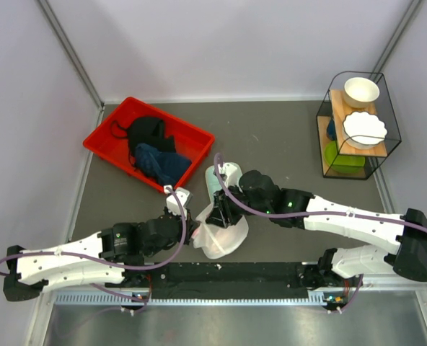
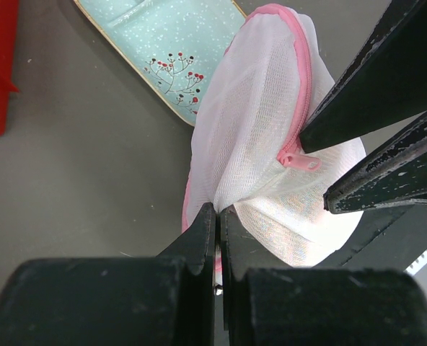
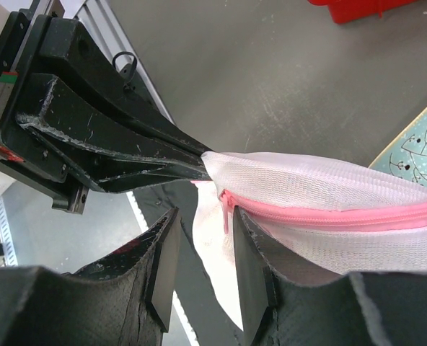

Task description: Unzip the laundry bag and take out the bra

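Note:
The laundry bag [image 1: 221, 236] is a white mesh pouch with pink trim, lying between the two arms near the front of the table. My left gripper [image 2: 218, 210] is shut on a fold of its mesh at the left end [image 1: 196, 232]. The pink zipper [image 3: 343, 215] is closed, and its pull [image 3: 223, 210] hangs between the open fingers of my right gripper [image 3: 205, 220], which sits at the bag's top [image 1: 217, 215]. The pull also shows in the left wrist view [image 2: 300, 160]. The bra is hidden.
A mint green tray [image 1: 226, 175] lies just behind the bag. A red bin [image 1: 112, 140] with a black garment [image 1: 147, 132] and a dark blue cloth [image 1: 161, 163] is at the back left. A wire shelf [image 1: 358, 126] with white bowls stands at the right.

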You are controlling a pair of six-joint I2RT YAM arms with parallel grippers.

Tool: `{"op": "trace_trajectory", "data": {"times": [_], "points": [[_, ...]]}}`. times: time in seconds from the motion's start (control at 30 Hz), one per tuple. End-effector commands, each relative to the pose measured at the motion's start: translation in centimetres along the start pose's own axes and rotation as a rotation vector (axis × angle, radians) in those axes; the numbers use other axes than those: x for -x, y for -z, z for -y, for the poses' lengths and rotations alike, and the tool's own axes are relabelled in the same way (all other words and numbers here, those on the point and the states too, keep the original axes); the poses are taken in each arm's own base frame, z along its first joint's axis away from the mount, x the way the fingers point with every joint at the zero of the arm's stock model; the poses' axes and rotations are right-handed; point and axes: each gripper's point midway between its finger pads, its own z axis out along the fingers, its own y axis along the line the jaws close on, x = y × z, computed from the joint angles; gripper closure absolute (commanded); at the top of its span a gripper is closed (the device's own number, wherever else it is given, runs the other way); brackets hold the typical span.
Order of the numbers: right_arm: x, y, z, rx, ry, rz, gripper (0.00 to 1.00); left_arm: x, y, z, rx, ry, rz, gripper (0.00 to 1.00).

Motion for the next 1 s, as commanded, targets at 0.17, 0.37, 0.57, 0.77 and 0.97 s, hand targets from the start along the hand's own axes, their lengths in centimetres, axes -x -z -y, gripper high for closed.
{"op": "trace_trajectory", "data": {"times": [0.17, 0.37, 0.57, 0.77, 0.97], "points": [[1.0, -0.3, -1.0, 0.032, -0.003, 0.033, 0.65, 2.6, 0.5, 1.9, -0.065, 0.044, 0.070, 1.00], [0.6, -0.1, -0.8, 0.024, -0.011, 0.031, 0.65, 2.6, 0.5, 1.8, -0.063, 0.046, 0.068, 1.00], [-0.1, -0.1, -0.4, 0.014, -0.024, 0.023, 0.65, 2.7, 0.5, 1.9, -0.065, 0.044, 0.070, 1.00], [-0.4, 0.1, -0.2, 0.010, -0.031, 0.019, 0.67, 2.6, 0.5, 1.9, -0.066, 0.045, 0.069, 1.00], [-0.2, -0.1, -0.3, 0.011, -0.031, 0.023, 0.68, 2.6, 0.5, 2.1, -0.074, 0.046, 0.069, 1.00]]}}
